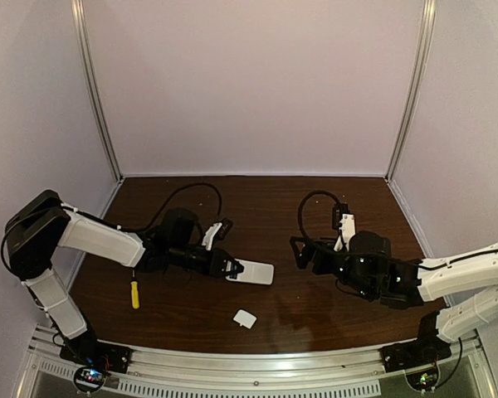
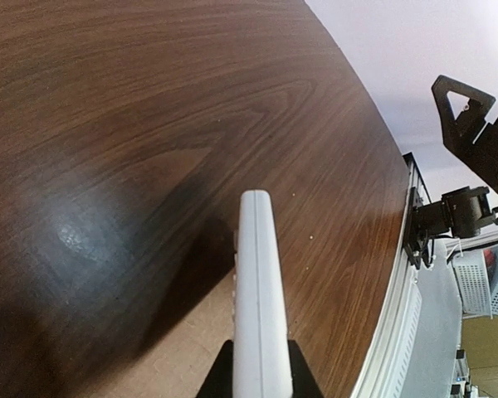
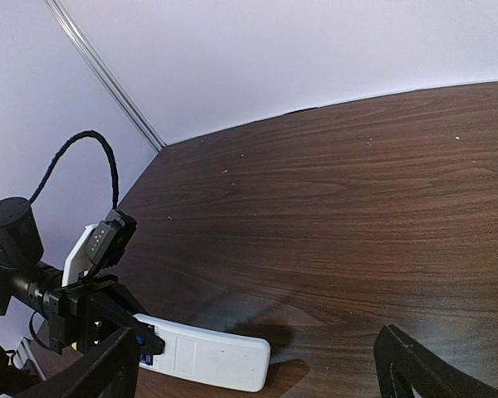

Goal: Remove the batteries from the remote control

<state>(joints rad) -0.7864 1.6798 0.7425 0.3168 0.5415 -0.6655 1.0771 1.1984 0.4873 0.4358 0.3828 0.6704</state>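
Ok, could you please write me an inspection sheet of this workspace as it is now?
Surface: dark wood table.
Job's things: remote control held by one end; blue of the batteries shows in its open compartment.
Clutter: yellow-handled screwdriver and small white cover piece lying on the table.
Grippers: left gripper shut on the remote control; right gripper open, empty.
Cables: left arm's cable and right arm's cable, both black loops.
Surroundings: pale walls, metal corner rails.
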